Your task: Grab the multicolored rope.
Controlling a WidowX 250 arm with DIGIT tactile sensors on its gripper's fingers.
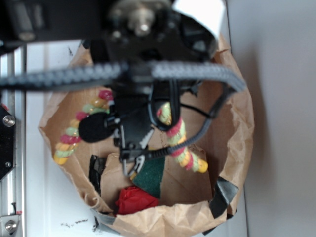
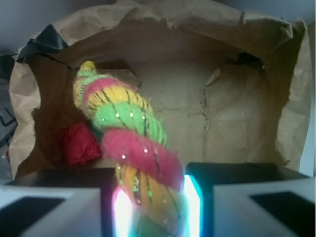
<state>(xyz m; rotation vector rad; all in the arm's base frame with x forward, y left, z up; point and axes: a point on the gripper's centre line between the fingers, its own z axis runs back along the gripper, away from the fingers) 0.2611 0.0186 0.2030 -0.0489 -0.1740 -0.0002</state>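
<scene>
A red cloth wad (image 2: pixel 78 143) lay at the left of the brown paper bag (image 2: pixel 237 113). To its right the multicolored rope (image 2: pixel 131 148) ran from the bag floor up between the gripper (image 2: pixel 157 207) jaws, which were clamped on it. It looked soft, light and bendy, best pinched mid-length.

A pale, off-white flat surface (image 1: pixel 276 118) fills the right side of the exterior view, evenly lit with soft, diffuse light. Along the left edge runs a light grey metal frame (image 1: pixel 15 148) with visible bolt heads, and beside it a white panel (image 1: pixel 49 217) marked by small dark scuffs near the bottom left. In the wrist view, a dim bluish-grey background (image 2: pixel 29 19) shows in the upper left corner, blurred and featureless.
</scene>
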